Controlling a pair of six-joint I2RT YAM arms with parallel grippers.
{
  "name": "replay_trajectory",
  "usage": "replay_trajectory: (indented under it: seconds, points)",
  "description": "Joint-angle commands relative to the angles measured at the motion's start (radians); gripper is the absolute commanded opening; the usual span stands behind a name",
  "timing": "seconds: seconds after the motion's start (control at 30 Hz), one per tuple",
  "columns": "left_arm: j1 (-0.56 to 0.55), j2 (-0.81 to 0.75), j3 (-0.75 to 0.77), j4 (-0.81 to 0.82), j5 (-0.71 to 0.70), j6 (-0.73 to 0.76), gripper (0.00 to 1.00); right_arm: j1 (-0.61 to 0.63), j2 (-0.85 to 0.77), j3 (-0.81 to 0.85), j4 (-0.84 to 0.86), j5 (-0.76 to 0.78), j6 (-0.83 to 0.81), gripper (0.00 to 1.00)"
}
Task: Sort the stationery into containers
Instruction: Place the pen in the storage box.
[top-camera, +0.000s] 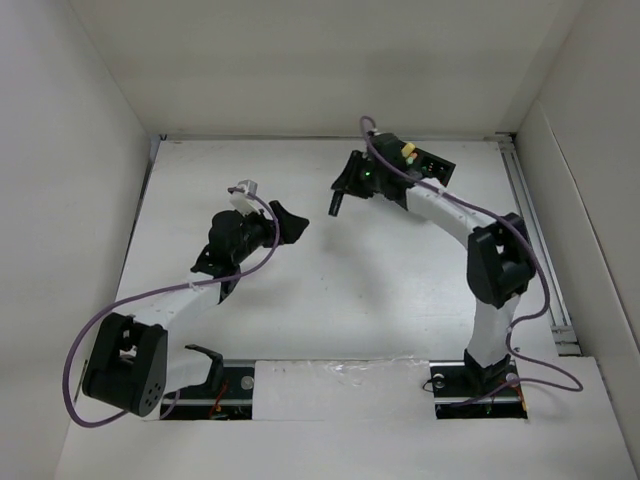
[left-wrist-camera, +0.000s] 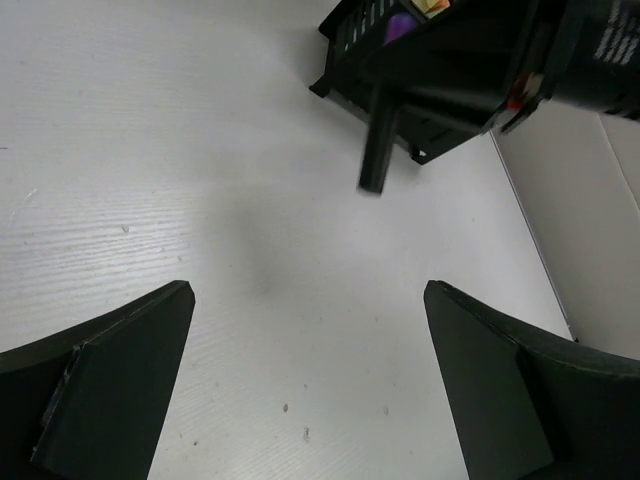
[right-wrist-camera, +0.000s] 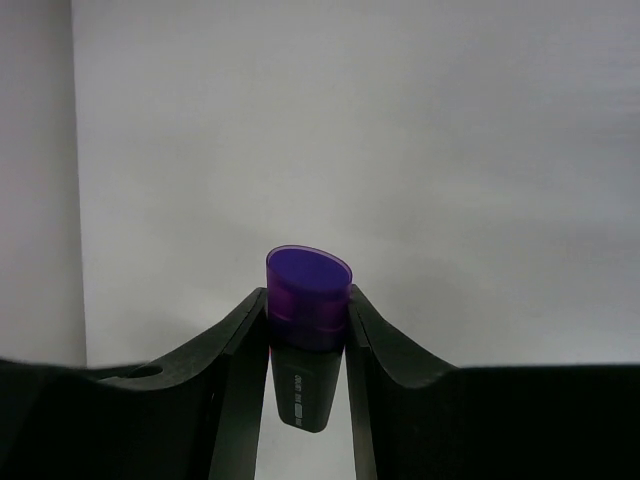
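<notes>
1. The right gripper (right-wrist-camera: 308, 318) pinches a purple highlighter (right-wrist-camera: 308, 285). Its two black fingers (right-wrist-camera: 235, 350) press on either side, just under the cap.
2. The highlighter has a translucent purple cap with a slanted oval top and a black body with small pale markings. The cap stands past the fingertips and the body runs back between them.
3. Behind it the right wrist view shows the bare white table, with a wall at the left.
4. The left gripper (left-wrist-camera: 308, 295) has its fingers spread wide with nothing between them, over bare white table (left-wrist-camera: 150, 150).
5. The left wrist view shows what the right wrist view does not. The highlighter's black body hangs down from the right gripper, beside the black organiser box (left-wrist-camera: 345, 40).
6. The box has slatted walls and is mostly covered by the right arm. A yellow-orange item shows in it, but which compartment it is in cannot be told.
7. From the top view, the right gripper is at the far middle of the table and the left gripper lies near it, apart.
</notes>
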Motion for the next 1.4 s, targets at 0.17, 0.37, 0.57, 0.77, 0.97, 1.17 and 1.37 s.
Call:
replay_trajectory:
  seconds: [0.17, 0.37, 0.57, 0.77, 0.97, 1.17, 1.37]
  points:
    - [0.006, 0.013, 0.013, 0.069, 0.101, 0.011, 1.0, -0.254, -0.269, -0.124, 0.136, 0.541, 0.084, 0.09]
    - [0.006, 0.003, 0.002, 0.13, 0.247, -0.044, 1.0, -0.307, -0.209, -0.054, 0.108, 0.823, 0.07, 0.11]
    - [0.006, -0.031, -0.009, 0.13, 0.266, -0.056, 1.0, -0.294, -0.103, 0.043, 0.05, 0.999, 0.021, 0.12]
    - [0.006, -0.04, -0.02, 0.139, 0.289, -0.076, 1.0, -0.284, -0.028, 0.121, 0.019, 1.089, -0.022, 0.14]
    - [0.006, -0.04, -0.02, 0.15, 0.289, -0.085, 1.0, -0.25, -0.003, 0.134, 0.01, 1.094, -0.022, 0.3]
    - [0.006, -0.04, -0.029, 0.15, 0.282, -0.099, 1.0, -0.228, 0.006, 0.111, -0.011, 1.094, 0.01, 0.59]
    - [0.047, -0.063, -0.073, 0.192, 0.276, -0.122, 1.0, -0.198, -0.129, 0.057, -0.011, 1.085, 0.03, 0.81]
